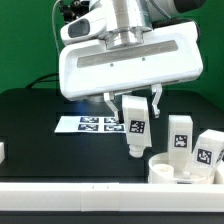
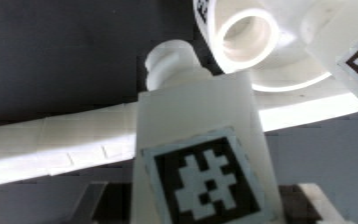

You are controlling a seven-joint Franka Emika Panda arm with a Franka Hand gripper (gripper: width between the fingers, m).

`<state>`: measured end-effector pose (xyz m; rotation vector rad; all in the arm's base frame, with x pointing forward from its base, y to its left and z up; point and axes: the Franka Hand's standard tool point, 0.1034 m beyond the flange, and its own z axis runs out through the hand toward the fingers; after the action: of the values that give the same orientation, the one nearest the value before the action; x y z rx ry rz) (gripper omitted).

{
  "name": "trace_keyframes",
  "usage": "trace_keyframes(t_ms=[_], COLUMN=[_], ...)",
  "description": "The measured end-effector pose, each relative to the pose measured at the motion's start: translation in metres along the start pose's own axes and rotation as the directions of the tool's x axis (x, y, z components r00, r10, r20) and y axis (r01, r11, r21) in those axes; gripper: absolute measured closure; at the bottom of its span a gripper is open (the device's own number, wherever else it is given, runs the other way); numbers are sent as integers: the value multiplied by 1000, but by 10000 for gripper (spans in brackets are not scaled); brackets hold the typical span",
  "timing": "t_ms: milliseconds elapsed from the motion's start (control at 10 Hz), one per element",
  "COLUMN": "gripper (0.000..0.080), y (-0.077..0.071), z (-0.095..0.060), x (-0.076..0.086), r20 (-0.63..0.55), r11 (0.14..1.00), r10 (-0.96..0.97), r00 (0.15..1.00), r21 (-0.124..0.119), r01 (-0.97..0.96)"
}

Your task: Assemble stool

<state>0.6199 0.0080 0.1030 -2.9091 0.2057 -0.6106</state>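
Note:
My gripper (image 1: 133, 108) is shut on a white block leg (image 1: 133, 124) with a black-and-white tag and holds it upright, peg end down, just above the table. The round white seat (image 1: 172, 172) lies at the exterior view's lower right, right of the held leg's lower end. Two more tagged legs (image 1: 180, 135) (image 1: 208, 151) stand on or behind the seat. In the wrist view the held leg (image 2: 202, 130) fills the middle between my fingers (image 2: 101, 203), and its peg points near a round socket of the seat (image 2: 247, 38).
The marker board (image 1: 88, 124) lies on the black table behind the held leg. A white rail (image 1: 90, 190) runs along the front and also shows in the wrist view (image 2: 51, 140). A small white piece (image 1: 2, 152) sits at the exterior view's left edge.

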Motion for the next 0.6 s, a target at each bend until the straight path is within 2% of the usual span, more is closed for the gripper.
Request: trace_keyframes(t_ms=[100,300,400,600], gripper=[476,476,476,476], y=[-7,-35,-43,-39], z=[5,13,16,16], x=[-2,-2,-4,-4], r20=[1,5,8,8], r11=[1000,998,998,998], r10=[-1,49,42,46], r00=[1000,999,999,999], r21=[7,33,37,34], r01=[1,-49,-42,-46])
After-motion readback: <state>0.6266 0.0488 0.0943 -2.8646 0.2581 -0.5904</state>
